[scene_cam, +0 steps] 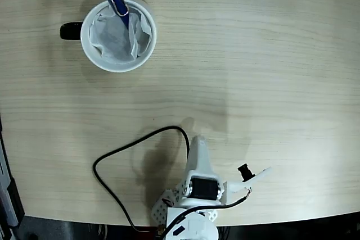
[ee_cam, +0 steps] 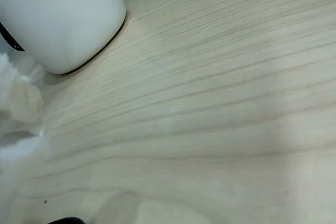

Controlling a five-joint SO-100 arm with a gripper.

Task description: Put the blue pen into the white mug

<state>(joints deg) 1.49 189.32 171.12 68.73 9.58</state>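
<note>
A pale wood-grain table (scene_cam: pixel 253 71) fills the fixed view, with the edge of some white and black equipment cut off along the top right. The white mug (scene_cam: pixel 145 46) stands at upper left, its black handle (scene_cam: pixel 71 30) pointing left, crumpled paper (scene_cam: pixel 112 40) lining it. The blue pen (scene_cam: pixel 116 1) stands tilted inside, its clip end sticking out over the far rim. The arm (scene_cam: pixel 199 181) sits folded at the bottom edge, well apart from the mug, a black cable (scene_cam: pixel 121 153) looping beside it. The gripper (scene_cam: pixel 197 141) is too small to tell whether its fingers are parted. In the wrist view the table fills most of the picture, with the mug's wall (ee_cam: pixel 60 17) at upper left and a white blur at the left edge.
</note>
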